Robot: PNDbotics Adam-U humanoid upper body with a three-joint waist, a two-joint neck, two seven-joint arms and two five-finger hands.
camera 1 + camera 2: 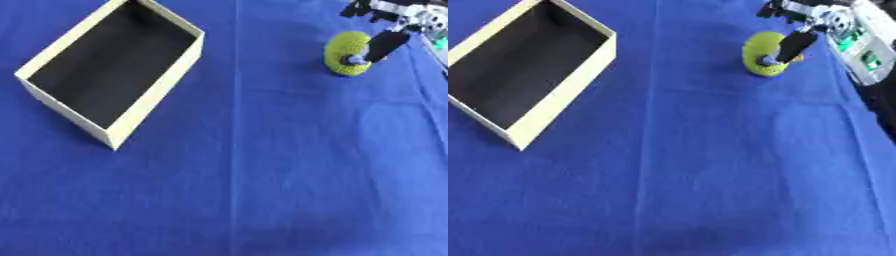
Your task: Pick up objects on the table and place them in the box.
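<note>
Blue cloth (pixel 262 200) covered the whole table, and the near half of it lay bare, with a faint crease running from near to far down the middle. At the far left sat 1 open cardboard box (pixel 156 93), pale on its walls and dark inside, turned at an angle, with nothing visible in it.

At the far right stood 1 small yellow-green round object (pixel 343 52), resting on the cloth, well apart from the box. Reaching in from the far right corner, the robot's right hand (pixel 798 42) came down beside it. 1 dark finger lay against the object's right side with its tip touching the surface; other fingers showed further back, apart from the object. Whether anything pressed on the object's far side could not be told, so it did not look properly pinched. No left hand showed.

The object appeared still to be picked up, so the task seemed barely begun. The risk looked plain: with contact on 1 side only, a closing finger could nudge the round object away, rolling it left or off the far edge. A lift on such a partial hold could also drop it during the long carry across to the box.
</note>
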